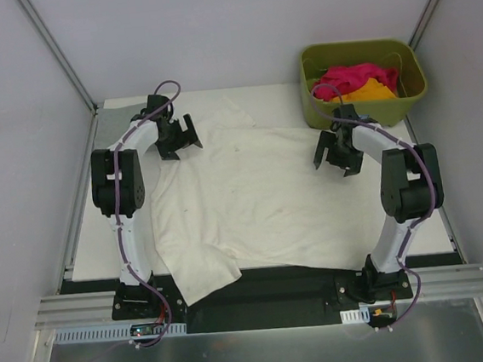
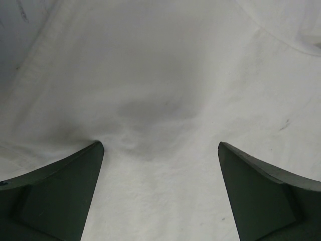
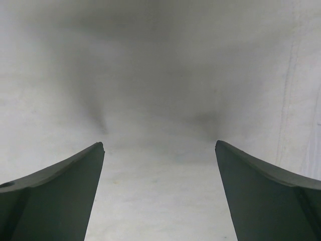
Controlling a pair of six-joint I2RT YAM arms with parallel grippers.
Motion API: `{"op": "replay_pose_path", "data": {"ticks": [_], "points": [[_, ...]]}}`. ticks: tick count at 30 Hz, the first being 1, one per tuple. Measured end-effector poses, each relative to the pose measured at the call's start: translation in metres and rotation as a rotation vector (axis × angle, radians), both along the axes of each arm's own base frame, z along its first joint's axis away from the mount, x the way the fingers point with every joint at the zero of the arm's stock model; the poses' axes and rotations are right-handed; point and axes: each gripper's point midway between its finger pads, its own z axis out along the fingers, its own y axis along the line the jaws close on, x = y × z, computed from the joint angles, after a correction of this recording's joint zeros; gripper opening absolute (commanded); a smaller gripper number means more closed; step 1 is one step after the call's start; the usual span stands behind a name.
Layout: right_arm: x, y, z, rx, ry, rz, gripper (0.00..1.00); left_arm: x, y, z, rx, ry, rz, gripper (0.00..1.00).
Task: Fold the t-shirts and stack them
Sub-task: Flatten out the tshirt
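Top view: both arms rise from their bases at the near edge, bend at the elbow and reach across the table (image 1: 89, 238). The left gripper (image 1: 177, 137) hangs over the far left part of the cream shirt (image 1: 260, 196). The right gripper (image 1: 335, 153) hangs over the shirt's right edge, just in front of the basket (image 1: 313, 110). Both point down with jaws spread wide and nothing between them.

The cream shirt lies spread flat over most of the table between the arms, its near left corner rumpled and hanging over the black mounting plate (image 1: 261, 290). A pink shirt (image 1: 353, 78) and an orange shirt (image 1: 374, 89) lie bunched in the basket at the far right corner.

Left wrist view: dark fingers (image 2: 60, 196) frame cream cloth with a faint grey smudge, a few small dark flecks and a curved seam at upper right. None of these can be made out from above. The cloth puckers at one fingertip; whether it touches cannot be told.

Right wrist view: the fingers (image 3: 55, 196) frame smooth, shadowed cloth with a straight seam line at the right.

The table is white, and plain pale walls (image 1: 14, 126) with metal corner struts enclose it.
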Motion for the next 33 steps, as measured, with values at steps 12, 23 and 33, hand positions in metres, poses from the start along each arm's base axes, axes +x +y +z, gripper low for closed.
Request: {"op": "replay_pose_path", "data": {"ticks": [12,23,33], "points": [[0.012,-0.005,0.033,-0.004,-0.078,0.020,0.97,-0.024,0.005,0.014,0.020,0.005,-0.028,0.99],[-0.034,-0.016,0.032,0.013,-0.059,0.022,0.97,-0.096,0.000,0.060,0.006,-0.032,-0.025,0.99],[-0.030,-0.028,-0.007,0.075,0.075,-0.017,0.97,-0.127,-0.010,0.007,0.035,0.122,-0.060,0.99]]}}
